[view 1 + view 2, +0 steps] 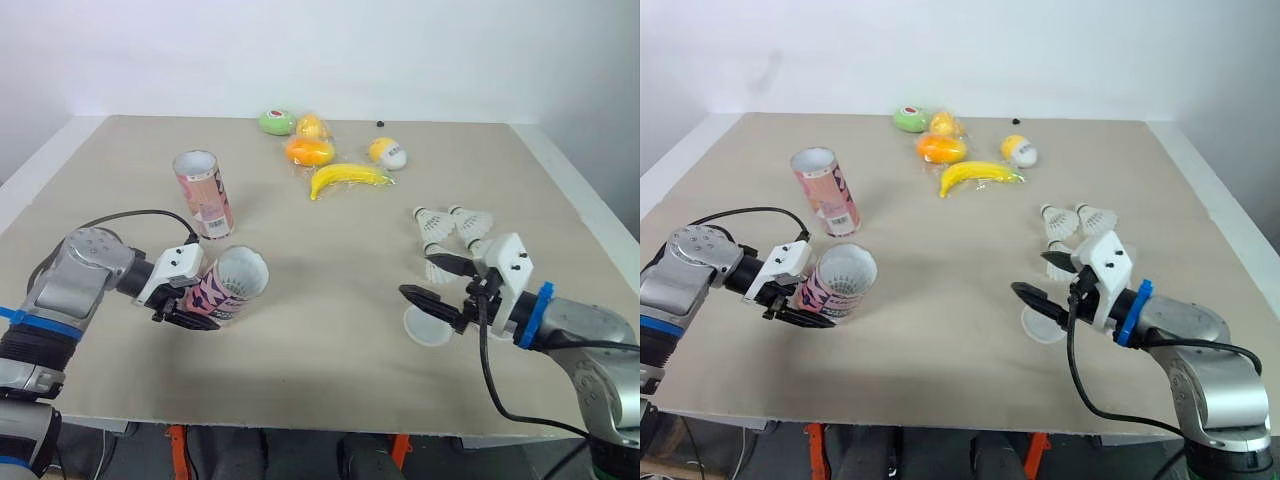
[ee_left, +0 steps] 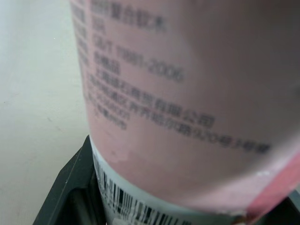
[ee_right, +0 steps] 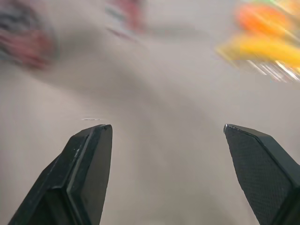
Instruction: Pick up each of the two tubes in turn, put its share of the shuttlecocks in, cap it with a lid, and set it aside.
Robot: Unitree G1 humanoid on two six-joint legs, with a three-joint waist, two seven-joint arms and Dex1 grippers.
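My left gripper is shut on a pink printed tube, held tilted just above the table with its open mouth towards the right; the inside looks white. The tube's label is close up in the left wrist view, with one black finger beside it. A second pink tube stands upright and open behind it. Several white shuttlecocks lie at the right. My right gripper is open and holds nothing, in front of them and over a translucent lid lying on the table.
A banana, an orange fruit, a green fruit, a yellow-and-white ball and a small black bit lie at the far middle of the beige table. Its front edge runs just below both arms.
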